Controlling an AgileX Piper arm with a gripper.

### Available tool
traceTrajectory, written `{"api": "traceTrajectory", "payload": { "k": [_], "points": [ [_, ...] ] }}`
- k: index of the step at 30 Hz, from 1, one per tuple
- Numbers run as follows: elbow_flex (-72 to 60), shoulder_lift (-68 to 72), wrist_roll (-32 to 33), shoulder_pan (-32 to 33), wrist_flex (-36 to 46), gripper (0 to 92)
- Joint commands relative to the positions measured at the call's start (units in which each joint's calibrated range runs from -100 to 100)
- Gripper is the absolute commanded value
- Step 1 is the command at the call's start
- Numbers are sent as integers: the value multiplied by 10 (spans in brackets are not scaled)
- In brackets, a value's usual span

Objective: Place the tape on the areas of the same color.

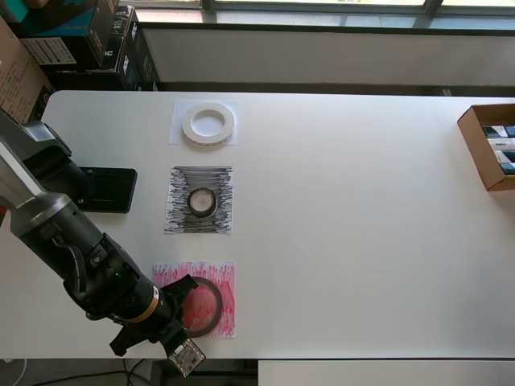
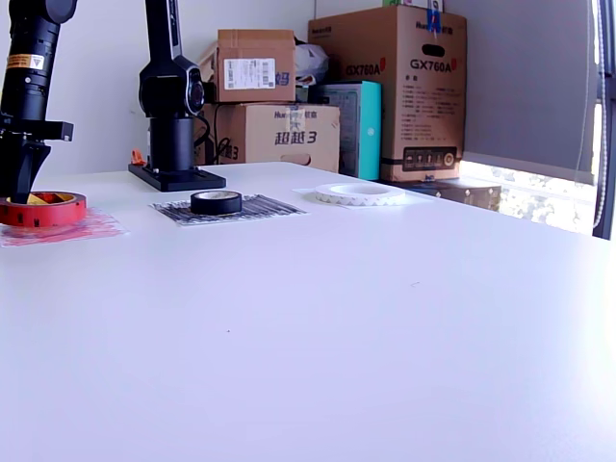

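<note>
glossy red ring (image 2: 40, 208), scribbled red sheet (image 2: 58, 229)

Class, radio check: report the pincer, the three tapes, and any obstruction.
Pincer down at red tape, grip unclear. Red tape on red sheet; black tape, white tape on matching sheets. Nothing in the way.

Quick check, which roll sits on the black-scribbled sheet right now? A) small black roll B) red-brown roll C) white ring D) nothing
A: the small black roll lies in the middle of the black-scribbled sheet, while the white ring rests on the white sheet.
</note>
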Motion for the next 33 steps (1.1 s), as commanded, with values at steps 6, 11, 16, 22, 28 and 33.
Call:
{"api": "traceTrajectory", "payload": {
  "k": [6, 11, 16, 22, 28, 33],
  "points": [
    [8, -3, 1, 8, 4, 0],
    [8, -2, 1, 16, 4, 0],
    [8, -2, 1, 18, 4, 0],
    [9, -1, 1, 18, 4, 0],
    [9, 8, 0, 16, 4, 0],
    [9, 13, -4, 12, 4, 12]
  ]
}}
